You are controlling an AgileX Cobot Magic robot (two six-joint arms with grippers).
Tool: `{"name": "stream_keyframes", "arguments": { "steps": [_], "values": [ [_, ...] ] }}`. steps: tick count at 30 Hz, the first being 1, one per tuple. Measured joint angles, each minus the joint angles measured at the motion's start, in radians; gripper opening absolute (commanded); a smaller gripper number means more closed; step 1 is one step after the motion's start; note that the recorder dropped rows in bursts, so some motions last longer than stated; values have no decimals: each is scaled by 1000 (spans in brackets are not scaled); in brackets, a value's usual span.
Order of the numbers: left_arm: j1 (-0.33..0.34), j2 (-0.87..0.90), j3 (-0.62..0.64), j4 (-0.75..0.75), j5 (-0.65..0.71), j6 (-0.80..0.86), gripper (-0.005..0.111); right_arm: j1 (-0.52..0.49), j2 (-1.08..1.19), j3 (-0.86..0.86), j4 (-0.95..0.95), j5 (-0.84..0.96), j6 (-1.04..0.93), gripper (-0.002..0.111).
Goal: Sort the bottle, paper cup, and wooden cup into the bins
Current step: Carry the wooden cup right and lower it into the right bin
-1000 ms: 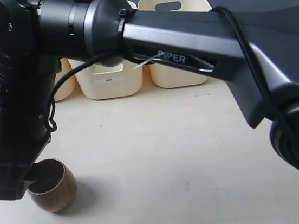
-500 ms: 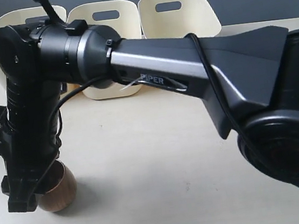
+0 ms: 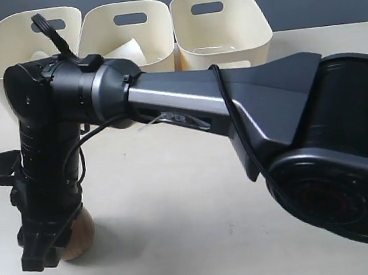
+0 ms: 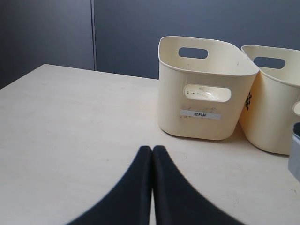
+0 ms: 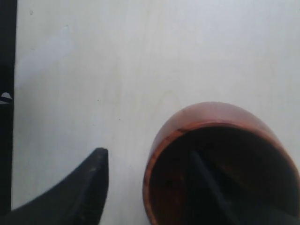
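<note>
At the left of the table in the exterior view: wooden cup upright, mouth up, well apart from the bins at the back.

Your right arm reaches across the middle and stands almost straight down over the cup. Right gripper straddles the cup wall, with one finger outside and the other down in the dark hollow. That is a rim pinch, probably chosen because the round belly is too wide and slippery to take from both sides. Bare table shows between the outer finger and the wall, so the jaws are wide apart and nothing is gripped yet.

Left gripper waits high over the table at the far left, pressed closed on nothing, out of the right arm's way.

Paper cup lies tilted in the middle bin. Bottle: cannot make it out; something pale shows in the left bin, too faint to name.

Judgement: wooden cup is the piece in hand; pinch, lift, carry to a bin. Watch that the cup does not tip as the jaws close.
</note>
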Motion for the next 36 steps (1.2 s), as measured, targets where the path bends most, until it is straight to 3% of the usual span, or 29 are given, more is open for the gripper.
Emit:
{"name": "stream_keyframes", "arguments": {
  "steps": [3,10,16,19,26,36],
  "values": [
    [0,0,0,0,0,0,0,0,2,0,-20,0,9,-1],
    [0,0,0,0,0,0,0,0,-20,2,-48,0,17,0],
    [0,0,0,0,0,0,0,-18,-187,-3,-190,2,17,0],
    [0,0,0,0,0,0,0,-96,-279,-46,-246,4,20,0],
    [0,0,0,0,0,0,0,-402,-325,-68,-304,6,90,0],
    [0,0,0,0,0,0,0,-612,-293,-68,-273,-11,102,0]
  ]
}}
